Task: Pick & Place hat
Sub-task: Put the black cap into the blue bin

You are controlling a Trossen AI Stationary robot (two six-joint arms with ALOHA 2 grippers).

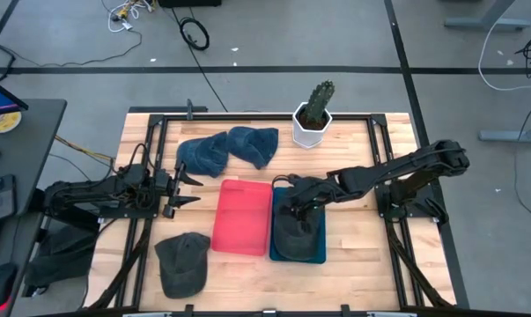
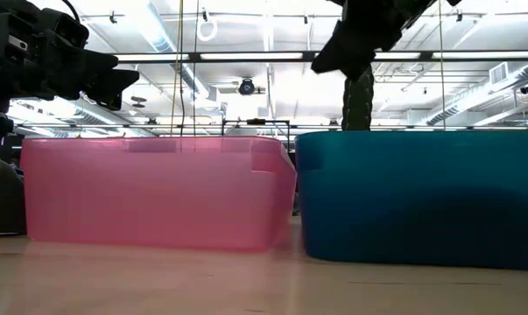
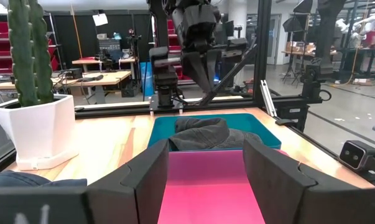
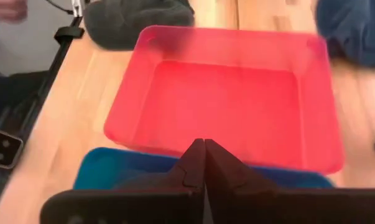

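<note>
Wood table point(image 1: 353, 255) – concrete floor; L fingers point(image 3: 143, 180) apart, R fingers point(image 4: 203, 168) together.

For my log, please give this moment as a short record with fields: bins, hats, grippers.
red bin: holds no hat
teal bin: holds a dark grey hat
grey cap: on the table, near the red bin
blue hats: two, on the table
right gripper: shut, above the teal bin
left gripper: open, beside the red bin
</note>
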